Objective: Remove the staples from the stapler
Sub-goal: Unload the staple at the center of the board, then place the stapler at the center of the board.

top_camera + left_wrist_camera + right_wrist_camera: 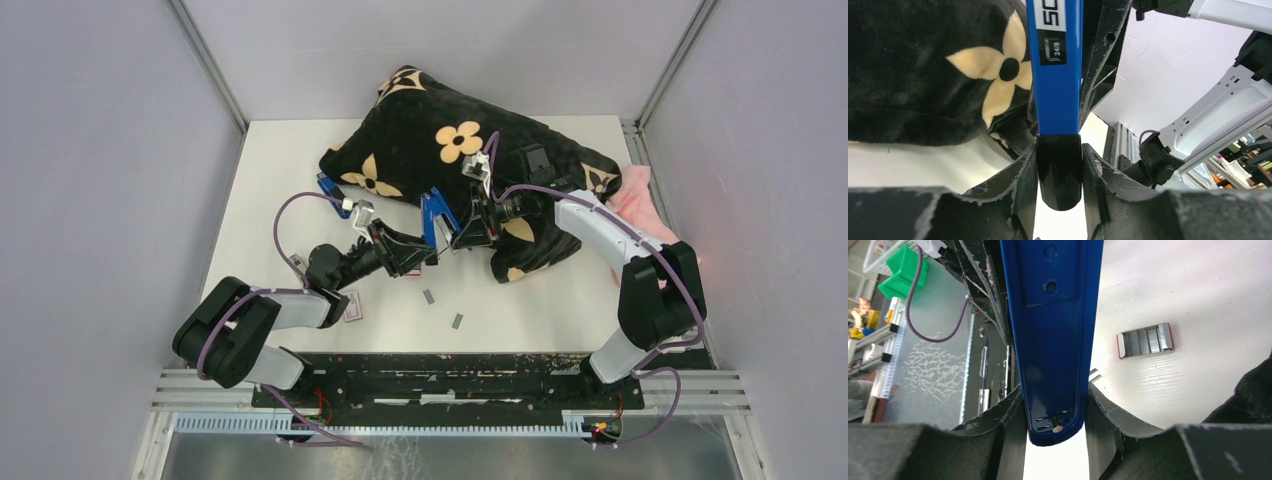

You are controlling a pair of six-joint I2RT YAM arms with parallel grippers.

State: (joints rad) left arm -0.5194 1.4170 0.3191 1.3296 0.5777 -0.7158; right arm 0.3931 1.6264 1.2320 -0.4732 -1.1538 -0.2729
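Near the middle of the surface (270, 190), just in front of the pillow (420, 110), the stapler (437, 215) is held between both arms.

1. Left jaws: closed narrow on the stapler. In the left wrist view both fingers (1100, 172) press against the black-capped end (1059, 175) of the blue body (1055, 75), which bears a "24/8" label.
2. Right jaws: closed on the stapler from the opposite side. In the right wrist view the fingers (1100, 410) clamp the rounded end of the blue underside (1053, 315), where a small screw shows.
3. Staples (429, 296): one grey strip lies loose on the surface, in front of the stapler. A second strip (457, 321) lies near it, closer to the arm bases. The two strips are apart. Neither touches the jaws.
4. Whether strips remain inside the stapler cannot be told.
5. Box (353, 307): small, red-edged, on the surface beside the left arm; it also shows in the right wrist view (1145, 340).
6. Blue object (330, 190): at the pillow's left edge, type unclear.
7. Pink cloth (640, 195): at the pillow's right side.
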